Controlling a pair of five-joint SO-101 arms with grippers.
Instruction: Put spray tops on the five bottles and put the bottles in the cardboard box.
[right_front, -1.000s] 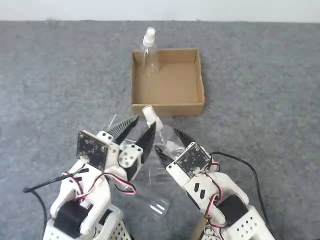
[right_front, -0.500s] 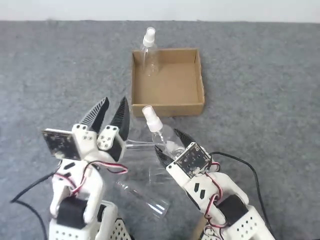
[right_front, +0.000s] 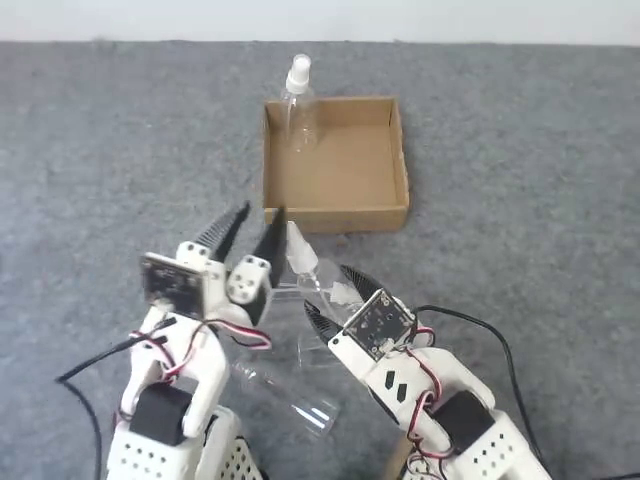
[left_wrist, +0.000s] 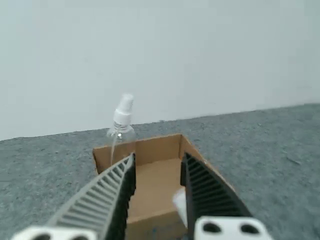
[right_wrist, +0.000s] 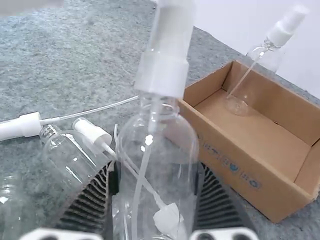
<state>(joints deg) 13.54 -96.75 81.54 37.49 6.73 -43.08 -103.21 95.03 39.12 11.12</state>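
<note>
My right gripper (right_front: 330, 292) (right_wrist: 155, 192) is shut on a clear bottle (right_wrist: 157, 145) held upright, a white spray top (right_front: 298, 245) (right_wrist: 167, 55) sitting on its neck. Just left of that spray top, my left gripper (right_front: 262, 212) (left_wrist: 158, 160) is raised and open, with nothing between its fingers. The cardboard box (right_front: 335, 215) (left_wrist: 150, 150) (right_wrist: 240, 150) stands beyond both arms. A capped bottle (right_front: 298, 105) (left_wrist: 121, 125) (right_wrist: 260, 55) stands in its far left corner.
Uncapped clear bottles lie on the grey carpet between the arms (right_front: 285, 390) (right_wrist: 67, 155). Beside them lie loose spray tops with thin tubes (right_wrist: 22, 125) (right_wrist: 92, 134). Open carpet surrounds the box on the left and right.
The left gripper left the spray top, swung out to the left, then came back toward the bottle. The right gripper with its bottle barely moved.
</note>
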